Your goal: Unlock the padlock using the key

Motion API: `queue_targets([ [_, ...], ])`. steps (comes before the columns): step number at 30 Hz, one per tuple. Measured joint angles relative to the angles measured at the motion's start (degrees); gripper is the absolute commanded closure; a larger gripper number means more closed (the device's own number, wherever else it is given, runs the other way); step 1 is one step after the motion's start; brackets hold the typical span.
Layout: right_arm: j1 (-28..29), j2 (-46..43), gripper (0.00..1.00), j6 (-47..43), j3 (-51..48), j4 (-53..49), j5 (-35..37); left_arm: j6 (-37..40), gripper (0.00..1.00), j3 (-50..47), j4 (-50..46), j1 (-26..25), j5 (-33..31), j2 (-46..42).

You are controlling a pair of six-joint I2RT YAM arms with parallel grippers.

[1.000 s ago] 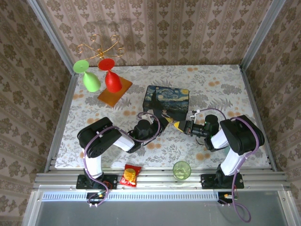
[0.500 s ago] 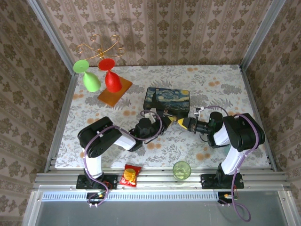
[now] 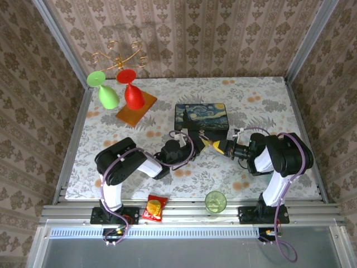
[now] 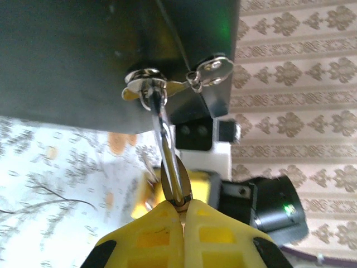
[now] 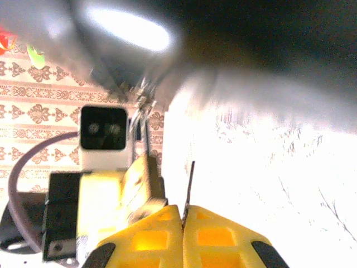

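1. Since 1 second ago the box (image 3: 201,115) has swung from a skewed pose to lie square with the far edge of the table (image 3: 262,100). Both of my grippers have stayed closed throughout.
2. The box sits around the table's middle, somewhat nearer the far edge, with its painted lid up.
3. My left gripper (image 3: 195,137) reaches the box's near side from the left and my right gripper (image 3: 211,144) comes in from the right. The 2 tips are just beside each other there.
4. On the left wrist camera my left fingers (image 4: 156,234) are pressed together on the lower end of the padlock (image 4: 170,162). Its silver shackle runs up from the pads and hooks through the clasp (image 4: 146,88) on the box's dark side. The brass body shows just above the pads.
5. A yellow finger of my right gripper shows just behind the padlock in that view. I cannot tell whether they touch.
6. The right wrist camera is blurred. My right fingers (image 5: 215,234) are closed, and the key (image 5: 189,181) stands up between them as 1 thin dark blade. I cannot tell whether its tip reaches the padlock.
7. A green glass (image 3: 109,96) and a red glass (image 3: 133,96) hang upside down from a gold rack at the far left corner, the red one over an orange board (image 3: 139,113).
8. A cup (image 3: 215,201) and a packet (image 3: 155,207) lie at the near edge.
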Motion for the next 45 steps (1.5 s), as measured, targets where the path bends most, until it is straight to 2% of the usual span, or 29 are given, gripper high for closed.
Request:
queue_targets([
  [9, 1.88, -5.99, 1.00, -1.55, -4.44, -0.15, 0.17, 0.90, 1.00, 1.31, 1.42, 2.12, 1.70, 1.79],
  [16, 2.27, -4.28, 1.00, -3.04, -4.33, -0.02, 0.35, 2.03, 0.99, 1.68, 2.12, 2.51, 3.74, 1.53],
  [17, 2.40, -3.52, 1.00, -3.23, -4.33, -0.09, 0.44, 2.12, 0.92, 1.68, 2.12, 2.58, 4.02, 1.55],
  [21, 2.73, -1.51, 1.00, -4.20, -4.76, -0.22, 2.47, 4.22, 0.87, 1.20, 2.16, 2.86, 4.17, 1.86],
  [26, 3.43, -0.94, 1.00, -5.03, -6.10, -0.59, 5.03, 8.96, 0.67, -2.03, 1.57, 2.36, 1.81, 1.97],
  [29, 4.33, -1.14, 1.00, -6.12, -6.12, -2.54, 6.58, 12.39, 0.50, -2.21, -0.39, 1.70, -0.15, 1.95],
  [33, 5.44, -3.78, 1.00, -8.26, -6.12, -7.74, 8.44, 18.45, 0.40, -2.08, -6.21, 0.92, -3.39, 1.84],
  [37, 5.90, -8.76, 1.00, -11.21, -5.73, -14.67, 9.73, 23.21, 0.35, 0.76, -11.50, 0.09, -5.64, 0.96],
  [45, 5.90, -18.10, 1.00, -16.83, -5.03, -28.55, 12.28, 30.16, 0.35, 8.96, -21.68, -1.60, -11.26, 2.95],
])
